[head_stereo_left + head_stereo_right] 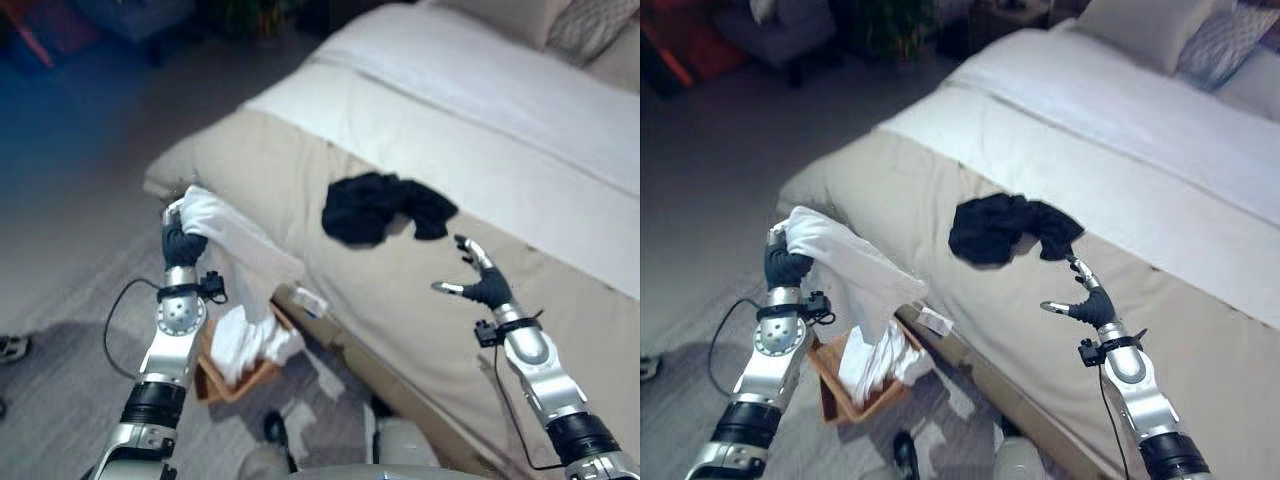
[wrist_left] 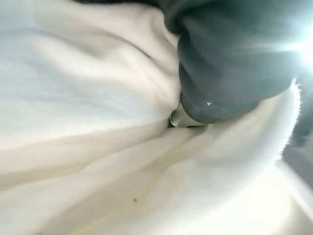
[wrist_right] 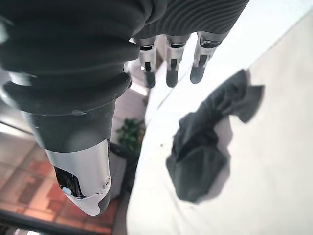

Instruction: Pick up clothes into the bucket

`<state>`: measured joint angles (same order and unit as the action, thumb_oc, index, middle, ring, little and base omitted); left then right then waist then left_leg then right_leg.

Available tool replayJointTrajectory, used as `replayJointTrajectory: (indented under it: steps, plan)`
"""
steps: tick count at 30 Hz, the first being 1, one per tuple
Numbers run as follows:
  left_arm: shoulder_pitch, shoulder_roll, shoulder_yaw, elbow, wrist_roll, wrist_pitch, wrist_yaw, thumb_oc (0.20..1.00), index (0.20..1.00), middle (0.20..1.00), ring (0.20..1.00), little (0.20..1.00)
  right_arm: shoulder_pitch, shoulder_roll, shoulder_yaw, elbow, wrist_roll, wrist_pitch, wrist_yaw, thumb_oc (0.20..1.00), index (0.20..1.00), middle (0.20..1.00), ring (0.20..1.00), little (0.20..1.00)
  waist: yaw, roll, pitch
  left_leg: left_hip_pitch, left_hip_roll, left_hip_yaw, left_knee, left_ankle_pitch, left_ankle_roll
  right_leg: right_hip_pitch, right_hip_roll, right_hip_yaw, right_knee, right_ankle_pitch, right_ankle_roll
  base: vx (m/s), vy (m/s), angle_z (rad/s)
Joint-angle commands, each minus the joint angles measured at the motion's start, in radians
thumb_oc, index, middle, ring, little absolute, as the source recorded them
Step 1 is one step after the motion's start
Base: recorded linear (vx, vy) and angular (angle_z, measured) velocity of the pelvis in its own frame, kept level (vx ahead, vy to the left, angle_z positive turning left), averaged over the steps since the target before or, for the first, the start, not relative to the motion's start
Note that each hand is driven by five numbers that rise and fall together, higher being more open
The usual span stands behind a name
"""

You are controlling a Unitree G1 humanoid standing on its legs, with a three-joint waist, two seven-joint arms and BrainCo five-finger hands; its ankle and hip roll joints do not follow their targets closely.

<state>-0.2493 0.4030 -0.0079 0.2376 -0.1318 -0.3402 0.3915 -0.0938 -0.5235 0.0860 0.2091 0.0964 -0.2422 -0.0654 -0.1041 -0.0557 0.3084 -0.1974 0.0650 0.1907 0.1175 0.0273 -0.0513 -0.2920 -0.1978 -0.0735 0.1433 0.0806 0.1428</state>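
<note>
bare bed [image 1: 420,330] around black garment [image 1: 380,207]

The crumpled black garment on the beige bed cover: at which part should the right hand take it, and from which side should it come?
The crumpled black cloth garment lies bunched on the beige bed cover, with its thicker heap toward the robot's left. The open right hand hovers apart from it, nearer the robot. Probably best to come down from above and pinch a raised fold of that thick heap, since the flat edges give the fingers little to catch.

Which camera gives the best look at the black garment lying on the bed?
The right wrist view: the black garment lies whole and close on the bed, past the open right hand. Both eye views show it whole but smaller. The left wrist view shows white cloth instead.
</note>
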Motion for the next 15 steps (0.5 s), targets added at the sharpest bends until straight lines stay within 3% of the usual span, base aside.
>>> replayJointTrajectory:
  steps: [1, 5, 15]
  plan:
    - [-0.052, 0.044, 0.084, 0.002, 0.015, -0.097, 0.084, 0.200, 0.200, 0.200, 0.200, 0.200, -0.029, 0.010, -0.013, -0.049, 0.057, -0.091, -0.046, 1.000, 1.000, 1.000, 1.000, 1.000, 0.009, -0.043, -0.018, -0.115, 0.002, -0.068, 0.166, -0.053, 0.010, -0.078, -0.037, 0.011, 0.103, 0.042, 0.029, -0.14, 0.019, 0.16]
    - [-0.089, 0.054, 0.093, -0.003, 0.047, -0.092, 0.163, 0.200, 0.200, 0.200, 0.200, 0.200, -0.048, 0.027, -0.004, -0.031, 0.067, -0.105, -0.092, 1.000, 1.000, 1.000, 1.000, 1.000, 0.014, -0.047, 0.021, -0.248, -0.001, -0.087, 0.245, -0.059, 0.010, -0.188, -0.052, 0.002, 0.173, 0.030, 0.018, -0.15, 0.013, 0.18]
    - [-0.195, 0.106, 0.113, 0.021, 0.149, -0.046, 0.335, 0.200, 0.200, 0.200, 0.200, 0.200, -0.069, 0.046, 0.023, -0.046, 0.105, -0.141, -0.126, 1.000, 1.000, 1.000, 1.000, 1.000, 0.014, -0.041, 0.036, -0.529, 0.003, -0.125, 0.419, -0.096, 0.016, -0.436, -0.067, 0.007, 0.341, -0.004, 0.012, -0.09, 0.008, 0.17]
